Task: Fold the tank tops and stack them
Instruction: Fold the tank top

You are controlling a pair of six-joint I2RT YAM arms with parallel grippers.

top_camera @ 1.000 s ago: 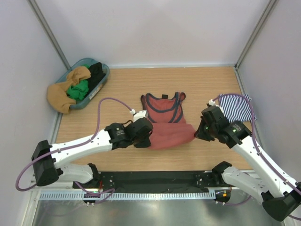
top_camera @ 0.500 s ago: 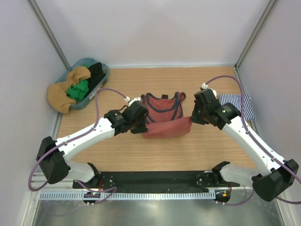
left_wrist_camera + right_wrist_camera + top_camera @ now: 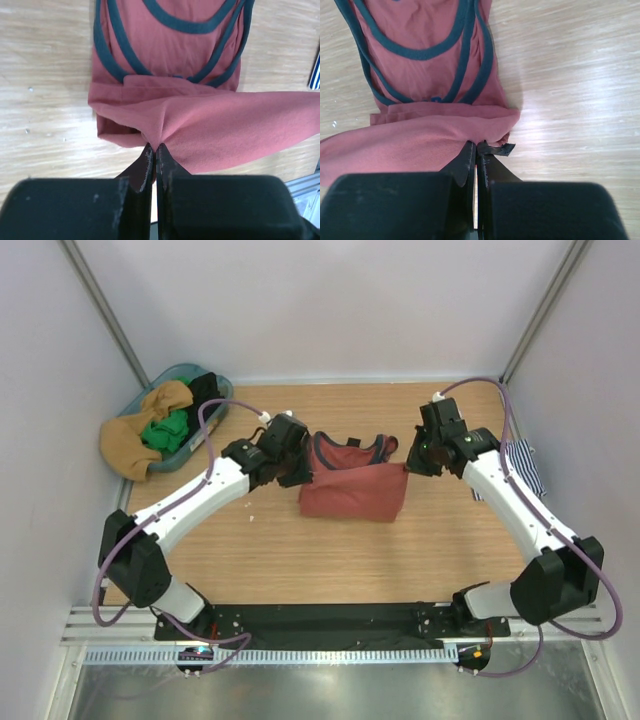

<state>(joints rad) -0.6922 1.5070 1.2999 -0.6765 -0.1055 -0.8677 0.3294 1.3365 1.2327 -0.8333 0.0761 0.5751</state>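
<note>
The rust-red tank top (image 3: 352, 492) lies mid-table with its lower half lifted and doubled back toward its navy-trimmed straps (image 3: 345, 448). My left gripper (image 3: 300, 476) is shut on the hem's left corner, its tips (image 3: 155, 146) pinching red cloth (image 3: 225, 130). At the hem's right corner my right gripper (image 3: 411, 464) is also shut, its tips (image 3: 476, 144) closed on the red cloth (image 3: 415, 142). The striped tank top (image 3: 525, 462) lies at the right wall, partly hidden behind the right arm; a sliver of this striped top (image 3: 316, 70) shows in the left wrist view.
A teal basket (image 3: 222, 400) stands at the back left, holding tan cloth (image 3: 130, 445), green cloth (image 3: 165, 430) and black cloth (image 3: 205, 395). Walls close the table on three sides. Bare wood lies between the red top and the arm bases.
Both grippers have carried the red top's hem away from the arm bases toward the straps, doubling the lower half over the upper. Both arms now reach farther across the table.
</note>
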